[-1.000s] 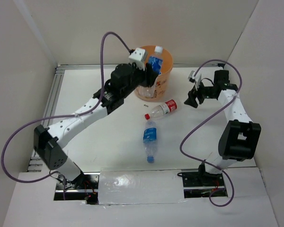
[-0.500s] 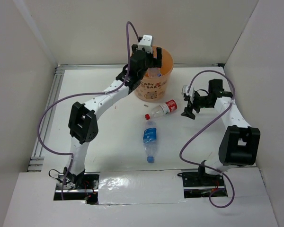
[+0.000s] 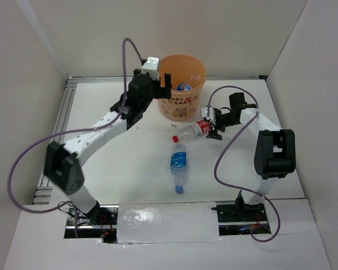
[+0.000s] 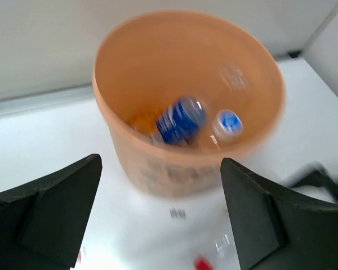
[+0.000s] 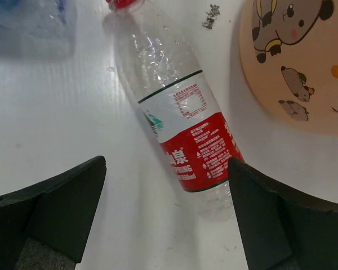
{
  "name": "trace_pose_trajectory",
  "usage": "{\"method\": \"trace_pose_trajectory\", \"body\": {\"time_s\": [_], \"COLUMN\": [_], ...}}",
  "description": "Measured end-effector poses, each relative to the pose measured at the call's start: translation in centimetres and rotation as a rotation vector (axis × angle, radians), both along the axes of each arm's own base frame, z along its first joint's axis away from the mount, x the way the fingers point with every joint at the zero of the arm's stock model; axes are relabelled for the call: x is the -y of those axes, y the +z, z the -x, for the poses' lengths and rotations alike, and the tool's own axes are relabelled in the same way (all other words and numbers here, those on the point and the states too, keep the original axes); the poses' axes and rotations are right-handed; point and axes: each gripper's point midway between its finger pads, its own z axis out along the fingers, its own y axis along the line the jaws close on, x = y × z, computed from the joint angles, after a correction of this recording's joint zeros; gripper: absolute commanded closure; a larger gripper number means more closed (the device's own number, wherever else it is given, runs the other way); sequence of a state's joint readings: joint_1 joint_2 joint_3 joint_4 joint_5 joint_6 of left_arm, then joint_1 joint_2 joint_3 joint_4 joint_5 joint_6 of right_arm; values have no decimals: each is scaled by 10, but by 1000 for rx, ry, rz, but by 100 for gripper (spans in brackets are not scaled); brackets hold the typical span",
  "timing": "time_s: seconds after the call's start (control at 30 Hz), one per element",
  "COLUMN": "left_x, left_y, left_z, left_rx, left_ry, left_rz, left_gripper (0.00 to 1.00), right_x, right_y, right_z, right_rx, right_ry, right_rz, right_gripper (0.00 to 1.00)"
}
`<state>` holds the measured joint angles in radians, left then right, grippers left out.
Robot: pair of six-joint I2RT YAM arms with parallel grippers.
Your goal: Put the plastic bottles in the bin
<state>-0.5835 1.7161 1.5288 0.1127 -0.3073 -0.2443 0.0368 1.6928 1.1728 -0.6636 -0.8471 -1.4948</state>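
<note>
Red-label bottle (image 5: 183, 126) looks empty, light and crushy; right gripper (image 5: 166, 194), spread wide over it, should pinch the labelled middle.

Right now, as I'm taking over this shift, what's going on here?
An orange bucket is being filled: it holds a few bottles, and the left gripper hangs open beside it. The right gripper is open over a red-labelled bottle on the table; a blue-labelled bottle lies close by.
</note>
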Motion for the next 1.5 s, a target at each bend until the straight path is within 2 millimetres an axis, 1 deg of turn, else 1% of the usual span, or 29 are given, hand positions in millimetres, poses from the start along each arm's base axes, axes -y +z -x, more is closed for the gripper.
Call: {"method": "trace_pose_trajectory", "body": {"time_s": [0.07, 0.13, 0.2, 0.23, 0.3, 0.33, 0.47, 0.5, 0.57, 0.6, 0.7, 0.73, 0.77, 0.8, 0.83, 0.87, 0.97, 1.03, 1.07, 1.1, 1.2, 1.3, 1.37, 1.43, 1.5], "left_x": [-8, -14, -19, -22, -27, -30, -35, -37, -37, -37, -34, -33, -32, -31, -30, -29, -23, -21, -20, -19, -19, -18, -17, -14, -10], "left_y": [9, 14, 13, 5, -21, -34, -103, -118, -135, -140, -144, -144, -143, -144, -144, -145, -147, -146, -145, -145, -142, -139, -138, -135, -135], "left_z": [42, 93, 138, 163, 193, 204, 236, 243, 254, 258, 263, 264, 265, 266, 266, 267, 270, 272, 273, 273, 274, 274, 274, 273, 272], "left_rx": [-2, -11, -16, -37, -93, -124, -292, -332, -375, -390, -405, -405, -405, -407, -410, -414, -418, -415, -412, -411, -403, -395, -390, -381, -379], "left_ry": [-26, -70, -120, -146, -169, -170, -155, -151, -146, -141, -134, -135, -136, -137, -137, -138, -147, -154, -156, -157, -159, -163, -166, -172, -181], "left_rz": [16, 40, 81, 101, 116, 120, 70, 52, 35, 33, 53, 57, 59, 60, 64, 61, 47, 46, 47, 49, 55, 63, 70, 83, 90], "left_gripper": [1, 1, 1, 1, 1, 1, 1, 1, 1, 1, 1, 1, 1, 1, 1, 1, 1, 1, 1, 1, 1, 1, 1, 1, 1], "right_x": [-1, -3, -7, -9, -14, -17, -29, -30, -31, -31, -29, -28, -25, -24, -20, -15, 4, 14, 17, 20, 24, 20, 13, 7, 1], "right_y": [-10, -20, -29, -34, -40, -43, -55, -59, -64, -65, -65, -64, -63, -64, -65, -64, -59, -46, -34, -20, 35, 95, 128, 156, 179], "right_z": [-8, -19, -31, -38, -51, -56, -81, -85, -85, -83, -77, -74, -71, -63, -57, -50, -13, 7, 12, 15, 20, 25, 27, 31, 33], "right_rx": [24, 51, 87, 107, 141, 154, 203, 212, 216, 220, 233, 234, 230, 220, 211, 200, 111, 70, 69, 85, 176, 275, 331, 360, 372], "right_ry": [27, 48, 64, 73, 85, 93, 141, 157, 196, 214, 273, 286, 291, 308, 304, 300, 271, 242, 224, 206, 153, 126, 121, 105, 84], "right_rz": [28, 56, 87, 104, 136, 149, 209, 224, 243, 255, 277, 282, 286, 284, 285, 281, 243, 200, 176, 154, 65, -30, -90, -153, -218], "right_gripper": [5, 5, 5, 5, 5, 5, 13, 21, 28, 41, 55, 62, 65, 68, 68, 71, 73, 75, 75, 75, 76, 76, 76, 76, 76]}}
